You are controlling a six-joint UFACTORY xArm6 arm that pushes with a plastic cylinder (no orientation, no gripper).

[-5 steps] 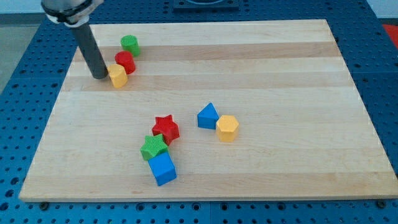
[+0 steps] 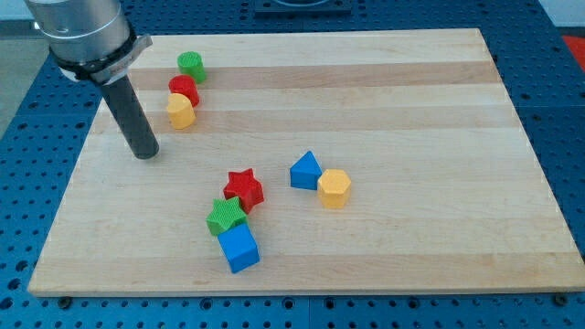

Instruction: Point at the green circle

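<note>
My tip [image 2: 146, 155] rested on the worktop [image 2: 411, 110], below-left of the yellow block [image 2: 181, 111] and clear of it. No pincer was fitted. The green circle [image 2: 190, 65] lay near the view's top left, just above the red circle [image 2: 184, 90].

Brightness: bright and even across the wooden board [image 2: 384, 100].
Source: diffuse, apparently overhead (no lamp in view).
Shadows: soft and short, hugging each block's base; faint dark patch beside my tip [image 2: 145, 155].
Glare: mild pale sheen near the board's top edge.
Focus: sharp throughout, block edges crisp.
Distortion: none noticeable, board edges straight.
</note>
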